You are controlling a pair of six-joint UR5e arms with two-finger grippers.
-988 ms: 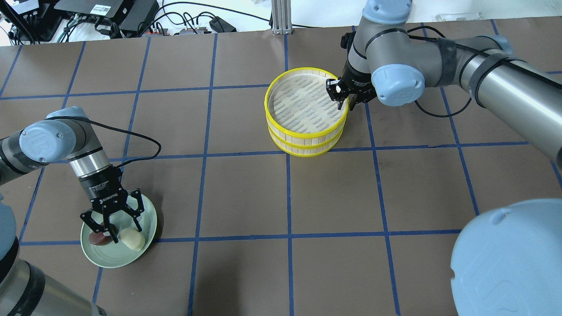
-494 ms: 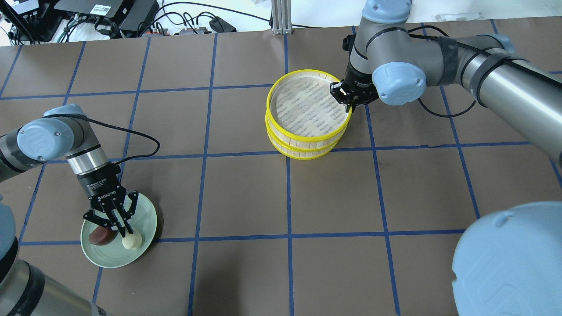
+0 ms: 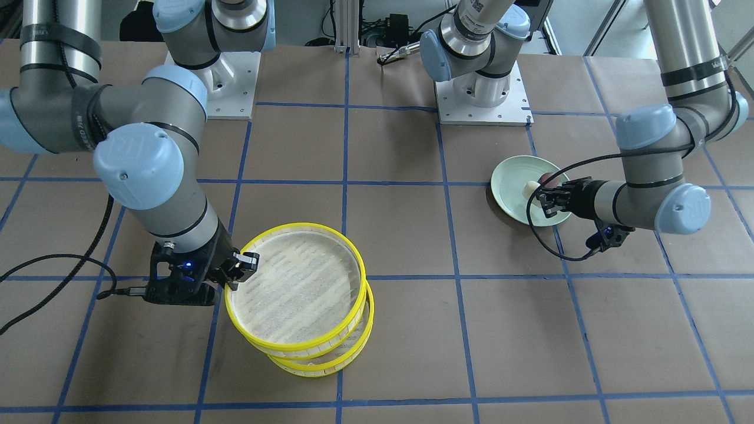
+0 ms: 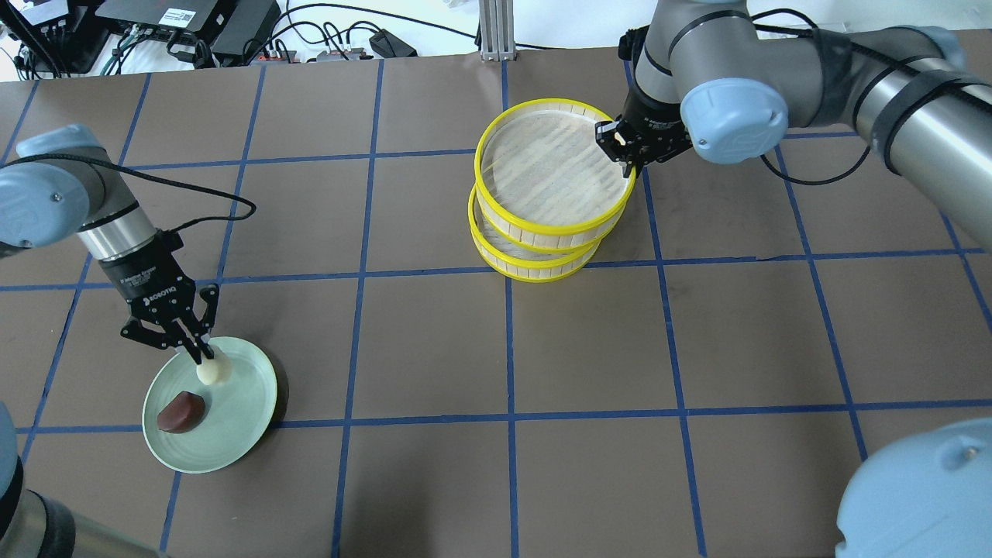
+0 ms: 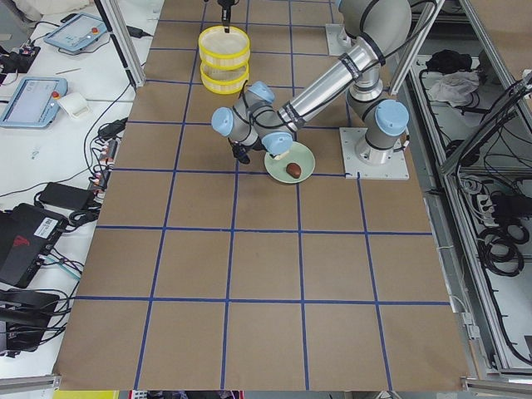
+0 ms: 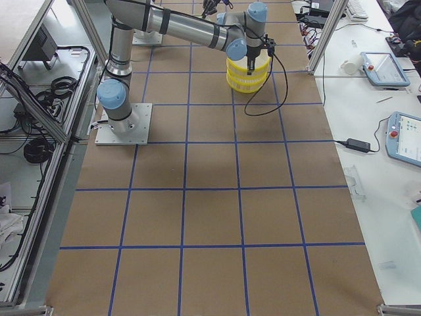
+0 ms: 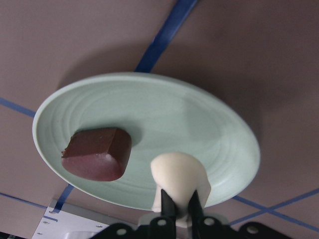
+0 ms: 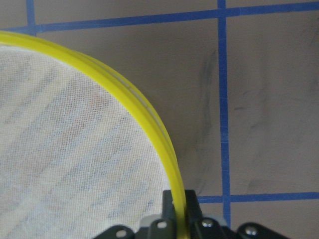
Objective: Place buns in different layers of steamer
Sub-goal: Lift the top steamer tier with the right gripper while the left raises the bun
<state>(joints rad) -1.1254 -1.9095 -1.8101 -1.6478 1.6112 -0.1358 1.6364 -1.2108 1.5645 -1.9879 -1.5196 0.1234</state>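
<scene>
The left gripper (image 4: 200,355) was closed narrowly on the cream-white bun (image 4: 214,373). In the left wrist view its two fingers pinched the bun at its near end, and the rounded far end stood out beyond the tips. The bun hung over the pale green plate (image 4: 252,391), close to the plate's far rim, and it appeared not to rest on the dish. The dark brown bun (image 4: 180,410) lay alone on the plate, near the cream one but apart from it. The plate stood on the brown table (image 4: 434,341), well apart from the steamer. There the right gripper (image 4: 622,152) was shut on the yellow rim of the upper layer (image 4: 554,167), with one finger inside the rim and one outside, as the right wrist view showed. This layer was higher than the lower layer (image 4: 535,263) and shifted sideways toward the right arm, so that a crescent of the lower one's floor showed beneath it. Whether the two layers touched anywhere could not be told. Both layers held no bun.
</scene>
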